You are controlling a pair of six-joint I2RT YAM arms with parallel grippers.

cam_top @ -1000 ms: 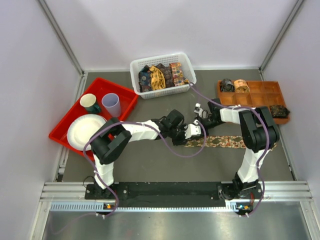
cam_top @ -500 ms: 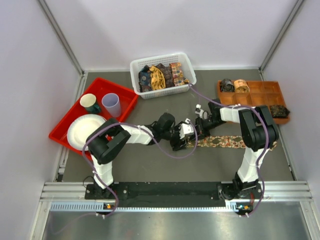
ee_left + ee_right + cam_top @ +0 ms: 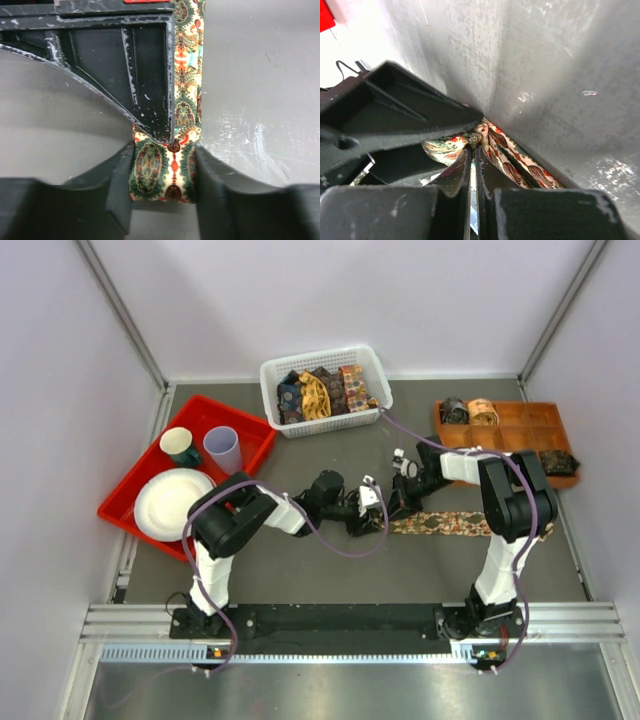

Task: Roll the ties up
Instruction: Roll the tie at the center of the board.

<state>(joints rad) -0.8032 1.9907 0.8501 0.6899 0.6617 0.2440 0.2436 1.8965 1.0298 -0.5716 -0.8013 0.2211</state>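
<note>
Grey tabletop point(image 3: 300, 570) fills the middle of the overhead view, walled in white. The tie point(image 3: 445, 525) being worked lies flat on it, right of centre, its patterned length running toward the right edge. Its near end is folded over, and both arms crowd that one spot.

The left gripper point(image 3: 163, 167) has its two fingers pressed against either side of the fold, low in its wrist view, with fabric filling the narrow gap. The right gripper point(image 3: 474, 150) is all but closed, its tips nipping a thin edge of the same end. Whether the two grippers actually touch each other, I cannot tell.

That closeness looks like the main hazard: a turn of either wrist could knock one gripper into the other. The right gripper's hold is only on an edge, so a tug could pull the fold out of the left fingers and undo the start of the coil. The long free tail may also drag and skew the roll.

Spare ties point(image 3: 320, 392) wait in the white basket point(image 3: 272, 375) at top centre, and rolled ties point(image 3: 470, 411) sit in the orange tray point(image 3: 520, 435) at upper right.
</note>
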